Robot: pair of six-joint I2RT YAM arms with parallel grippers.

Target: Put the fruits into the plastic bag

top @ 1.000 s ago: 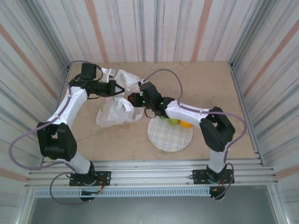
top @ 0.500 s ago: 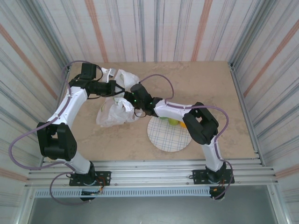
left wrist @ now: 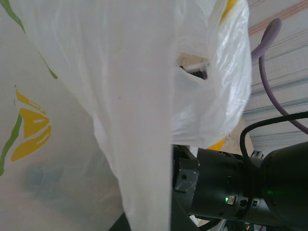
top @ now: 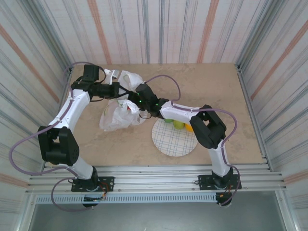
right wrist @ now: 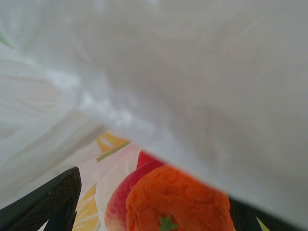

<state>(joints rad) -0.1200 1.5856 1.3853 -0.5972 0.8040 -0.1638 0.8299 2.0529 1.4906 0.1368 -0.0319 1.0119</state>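
1. Left hand (top: 120, 90): fingers together, apparently clamped on a raised fold of the plastic bag (top: 118, 115) at its upper edge. The grip point itself is masked by plastic.
2. Left wrist view: the plastic bag (left wrist: 120, 96) hangs directly in front of the lens. It is white and translucent, with yellow and green citrus print. The black right arm (left wrist: 240, 192) sits just beyond it, low on the right.
3. Right hand (top: 138, 100): pushed into the mouth of the bag, just beside the left hand.
4. Right wrist view: the right hand (right wrist: 154, 207) has its fingers well apart. One dark finger (right wrist: 53, 202) is at lower left, the other at the lower right edge. A gap shows between the left finger and the fruit.
5. An orange (right wrist: 178, 204) lies between those fingers, inside the bag (right wrist: 192, 72). A red apple (right wrist: 120, 202) touches it on the far side.
6. The bag rests crumpled on the counter (top: 216, 91), left of centre.
7. Plate (top: 174, 142): on the counter, right of the bag. A yellow-green fruit (top: 179, 125) and an orange-coloured fruit (top: 191, 128) sit at its far rim, partly under the right arm.
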